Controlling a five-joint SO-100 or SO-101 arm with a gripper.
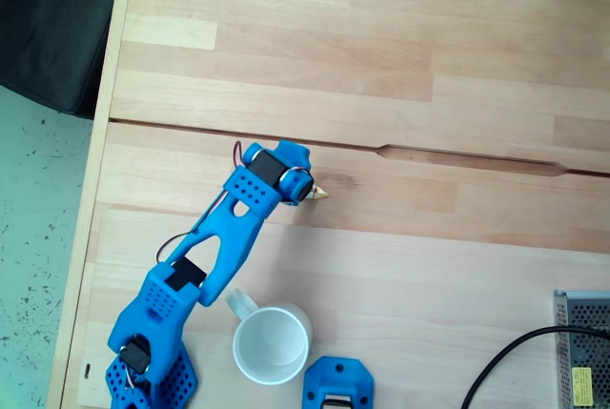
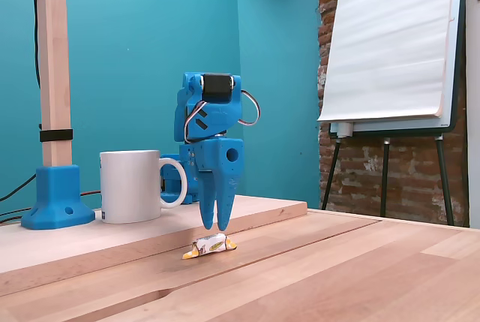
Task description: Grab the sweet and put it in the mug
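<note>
Seen from above in a fixed view, my blue arm (image 1: 205, 266) reaches up and to the right across the pale wooden table (image 1: 429, 66), my gripper (image 1: 307, 190) pointing straight down just below the long seam between the boards. Only a gold tip of the sweet (image 1: 322, 194) peeks out at the right edge of my wrist; the rest lies hidden beneath me. The mug (image 1: 274, 342) stands upright near the bottom edge, handle turned up and left, well apart from my gripper and close beside my base.

From the low side-on fixed view, my gripper (image 2: 215, 226) hangs vertically with its fingertips directly over the sweet (image 2: 209, 246), which lies flat on the lower board, its white middle and yellow twisted ends showing. My fingers (image 2: 208, 202) sit close together, nearly shut, their tips at or just above the wrapper; I cannot tell whether they touch it. Here the mug (image 2: 130, 185) stands behind and to the left on the raised board, handle facing right
</note>
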